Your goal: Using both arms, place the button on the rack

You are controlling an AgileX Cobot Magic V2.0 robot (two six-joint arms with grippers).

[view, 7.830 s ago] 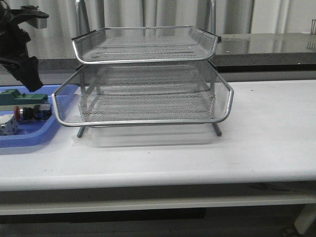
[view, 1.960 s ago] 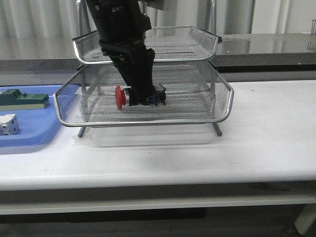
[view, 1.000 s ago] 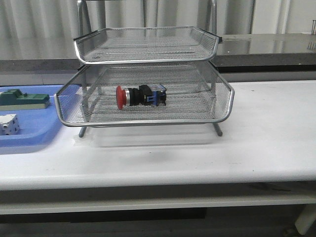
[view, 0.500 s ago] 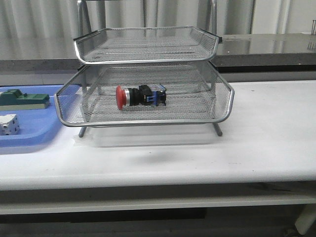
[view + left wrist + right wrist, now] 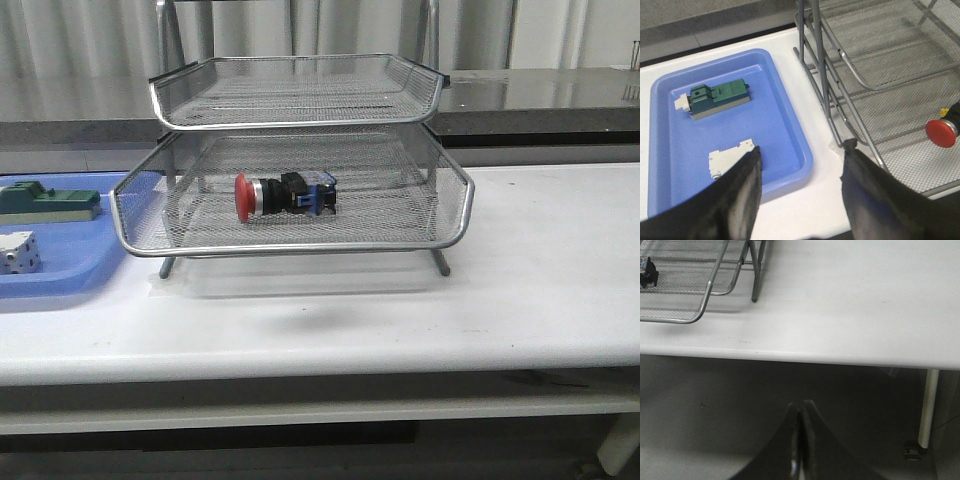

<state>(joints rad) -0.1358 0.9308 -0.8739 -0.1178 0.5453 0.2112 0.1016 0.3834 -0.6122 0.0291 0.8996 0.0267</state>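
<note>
The red-headed push-button switch with black body and blue rear (image 5: 285, 194) lies on its side in the lower visible tier of the silver wire-mesh rack (image 5: 300, 250), so it cannot roll off. The left claw (image 5: 800, 167) hangs released above the white desk (image 5: 520, 280); the right claw (image 5: 799, 412) is clenched and empty.

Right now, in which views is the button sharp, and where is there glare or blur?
Front view: the button is sharp behind the rack mesh; the dark counter behind shows glare. Left wrist view: left gripper fingers blurred. Right wrist view: soft, even light.

Lab: plain white bench (image 5: 540, 280).
</note>
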